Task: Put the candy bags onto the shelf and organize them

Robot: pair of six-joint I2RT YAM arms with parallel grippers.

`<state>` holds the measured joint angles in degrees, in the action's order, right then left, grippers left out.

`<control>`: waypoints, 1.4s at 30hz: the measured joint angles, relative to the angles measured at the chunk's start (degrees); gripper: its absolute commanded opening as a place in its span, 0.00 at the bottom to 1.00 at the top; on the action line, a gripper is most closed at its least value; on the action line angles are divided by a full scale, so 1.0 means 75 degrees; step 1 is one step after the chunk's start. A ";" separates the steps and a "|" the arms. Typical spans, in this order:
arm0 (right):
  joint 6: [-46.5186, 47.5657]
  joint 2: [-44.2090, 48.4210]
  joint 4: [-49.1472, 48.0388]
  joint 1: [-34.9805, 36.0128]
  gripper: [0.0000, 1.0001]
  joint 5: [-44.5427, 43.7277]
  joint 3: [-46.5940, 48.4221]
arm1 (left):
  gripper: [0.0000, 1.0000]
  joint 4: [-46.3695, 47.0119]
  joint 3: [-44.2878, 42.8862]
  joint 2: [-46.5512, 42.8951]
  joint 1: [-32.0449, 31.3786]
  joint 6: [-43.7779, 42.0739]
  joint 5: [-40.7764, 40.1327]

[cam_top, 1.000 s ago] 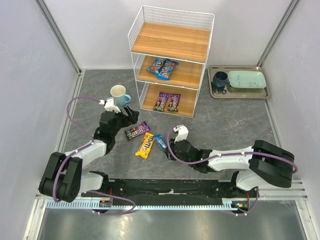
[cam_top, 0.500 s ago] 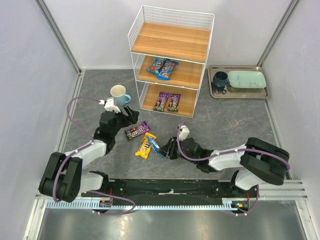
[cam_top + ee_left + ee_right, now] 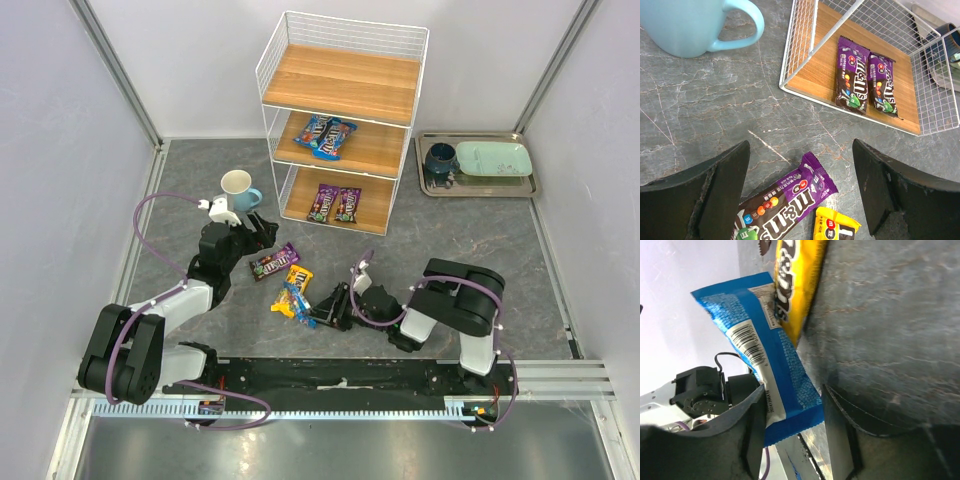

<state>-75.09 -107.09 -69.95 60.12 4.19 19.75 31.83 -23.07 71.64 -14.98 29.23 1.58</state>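
Right claw (image 3: 792,390) clamped on one end of a glossy blue candy packet (image 3: 755,340), held tilted off the grey marbled tabletop (image 3: 715,100), carried left over a yellow packet. Left claw (image 3: 800,150), fingers apart, hovers over a dark purple candy packet (image 3: 785,200), seemingly next.

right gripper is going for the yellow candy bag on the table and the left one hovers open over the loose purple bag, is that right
Not quite. The right gripper has the blue bag between its fingers, not the yellow bag; the right wrist view shows this. The rest holds: the left gripper hovers open over the loose purple bag.
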 measured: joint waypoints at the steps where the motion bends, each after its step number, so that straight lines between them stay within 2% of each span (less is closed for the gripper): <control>1: -0.0152 -0.0172 -0.0131 -0.0003 0.64 0.0035 -0.0035 | 0.90 0.0000 0.0000 0.0000 0.0000 0.0000 0.0000; 5: -0.0440 -0.0356 -0.0580 -0.0032 0.73 0.0125 -0.0085 | 0.90 0.0000 0.0000 0.0000 0.0000 0.0003 0.0000; 6: -0.0446 -0.0344 -0.0624 -0.0032 0.78 0.0128 -0.0099 | 0.90 0.0000 0.0000 0.0000 0.0000 0.0003 0.0000; 8: -0.0376 -0.0216 -0.0627 -0.0032 0.80 0.0119 -0.0134 | 0.90 0.0000 0.0000 0.0000 0.0000 0.0003 0.0000; 11: 0.0009 0.0431 -0.0431 -0.0032 0.82 -0.0003 -0.0163 | 0.90 0.0000 0.0000 0.0000 0.0000 0.0006 0.0000; 14: 0.0533 0.1547 0.0318 -0.0032 0.82 -0.0280 -0.0143 | 0.90 0.0000 0.0000 0.0000 0.0000 0.0006 0.0000; 19: 0.1877 0.3491 0.3010 -0.0032 0.83 -0.1163 0.0361 | 0.90 0.0000 0.0000 0.0000 0.0003 0.0009 0.0003; 24: 0.3398 0.4127 0.5910 0.0184 0.83 -0.2314 0.1547 | 0.90 0.0000 0.0000 0.0003 0.0003 0.0009 0.0003; 27: 0.4074 0.4086 0.7466 0.0647 0.82 -0.3095 0.2296 | 0.90 0.0000 0.0000 0.0006 0.0003 0.0009 0.0003; 31: 0.4339 0.3488 0.8752 0.1224 0.78 -0.3759 0.3147 | 0.90 0.0000 0.0000 0.0017 0.0003 0.0012 0.0003; 38: 0.4319 0.1530 1.0226 0.2142 0.71 -0.4473 0.4832 | 0.90 0.0000 0.0000 0.0035 0.0003 0.0012 0.0003; 42: 0.4182 0.0883 1.0666 0.2358 0.60 -0.4689 0.5383 | 0.90 0.0000 0.0000 0.0035 0.0003 0.0012 0.0006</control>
<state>-43.72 -100.47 10.04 77.80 -30.98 60.12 31.83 -23.07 71.90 -14.96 29.32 1.63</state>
